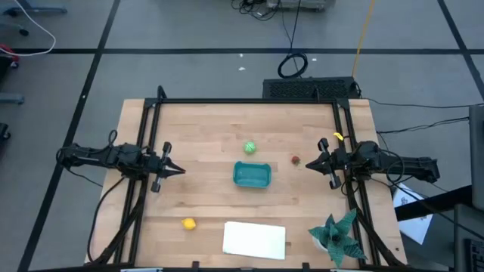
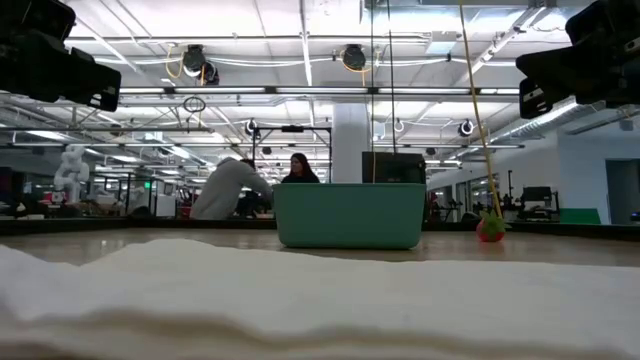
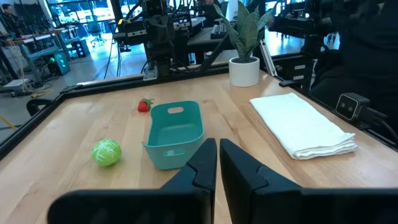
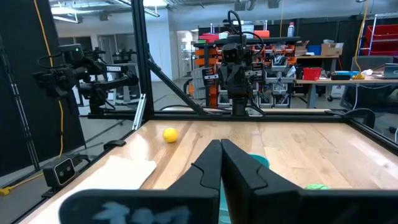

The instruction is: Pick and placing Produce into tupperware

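The teal tupperware (image 1: 252, 174) stands on its base at the table's middle, with nothing in it (image 3: 174, 132). A light green ball (image 1: 249, 147) lies just beyond its far side. A small red piece (image 1: 296, 160) lies to its right. A yellow lemon-like piece (image 1: 189, 224) lies near the front edge, left of the white cloth. My left gripper (image 1: 180, 171) hovers shut at the table's left side, pointing level toward the tub. My right gripper (image 1: 308, 163) hovers shut at the right side, its tips near the red piece but above it.
A folded white cloth (image 1: 255, 239) lies at the front edge. A spiky teal-green plant in a white pot (image 1: 338, 236) stands at the front right corner. Black frame rails (image 1: 144, 143) run along the table's left, right and far sides. People sit in the room beyond.
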